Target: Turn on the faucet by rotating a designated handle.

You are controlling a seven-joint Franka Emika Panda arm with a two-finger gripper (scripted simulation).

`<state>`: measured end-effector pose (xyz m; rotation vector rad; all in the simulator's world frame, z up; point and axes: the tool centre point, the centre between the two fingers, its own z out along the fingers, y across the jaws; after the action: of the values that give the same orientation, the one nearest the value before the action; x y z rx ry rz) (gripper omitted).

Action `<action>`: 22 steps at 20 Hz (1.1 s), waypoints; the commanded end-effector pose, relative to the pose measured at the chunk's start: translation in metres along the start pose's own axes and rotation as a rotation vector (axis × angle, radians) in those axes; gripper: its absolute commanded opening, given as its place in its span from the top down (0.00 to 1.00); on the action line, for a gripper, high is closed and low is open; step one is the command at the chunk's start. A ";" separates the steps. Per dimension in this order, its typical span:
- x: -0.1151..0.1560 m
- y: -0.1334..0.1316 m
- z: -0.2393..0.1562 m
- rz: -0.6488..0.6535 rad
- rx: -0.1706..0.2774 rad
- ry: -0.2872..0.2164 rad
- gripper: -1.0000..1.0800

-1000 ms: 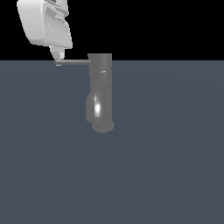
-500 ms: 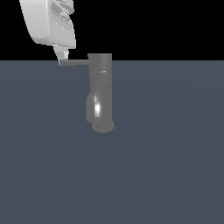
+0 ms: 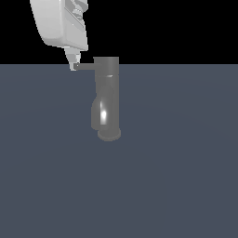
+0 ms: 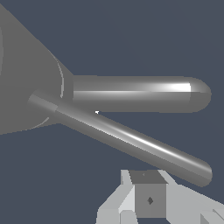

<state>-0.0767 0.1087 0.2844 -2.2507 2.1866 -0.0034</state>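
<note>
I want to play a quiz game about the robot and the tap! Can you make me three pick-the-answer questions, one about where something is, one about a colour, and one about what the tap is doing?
1. Where is the gripper?
A. At the handle's outer tip
B. Down by the faucet's base
C. Far away on the floor

2. What colour is the faucet?
A. Red
B. Grey
C. Yellow

3. How does the faucet stand?
A. Lying flat
B. Upside down
C. Upright

Answers:
1. A, in the exterior view the gripper's tip meets the end of the bar.
2. B, the column, spout and handle all look shiny grey.
3. C, its round base sits on the floor, column pointing up.
</note>
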 end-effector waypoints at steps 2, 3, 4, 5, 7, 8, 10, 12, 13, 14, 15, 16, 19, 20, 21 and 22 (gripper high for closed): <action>0.012 0.009 0.000 0.007 -0.003 0.001 1.00; 0.015 0.011 0.000 0.007 -0.003 0.001 1.00; 0.017 0.013 0.000 0.007 -0.003 0.001 1.00; 0.020 0.015 0.000 0.007 -0.004 0.001 1.00; 0.024 0.020 0.000 0.007 -0.004 0.001 1.00; 0.027 0.022 0.000 0.007 -0.004 0.001 1.00; 0.021 0.020 0.000 0.001 -0.002 0.001 1.00; 0.034 0.019 0.000 0.001 -0.002 0.001 1.00; 0.040 0.019 0.000 0.002 -0.002 0.001 1.00; 0.047 0.019 0.000 0.002 -0.002 0.001 1.00; 0.053 0.019 0.000 0.003 -0.003 0.001 1.00; 0.059 0.018 0.000 0.003 -0.003 0.001 1.00; 0.079 0.017 0.000 0.004 -0.003 0.001 1.00; 0.085 0.017 0.000 0.004 -0.003 0.001 1.00; 0.092 0.017 0.000 0.005 -0.003 0.001 1.00; 0.098 0.017 0.000 0.005 -0.003 0.001 1.00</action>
<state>-0.0923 0.0336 0.2844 -2.2768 2.1647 0.0001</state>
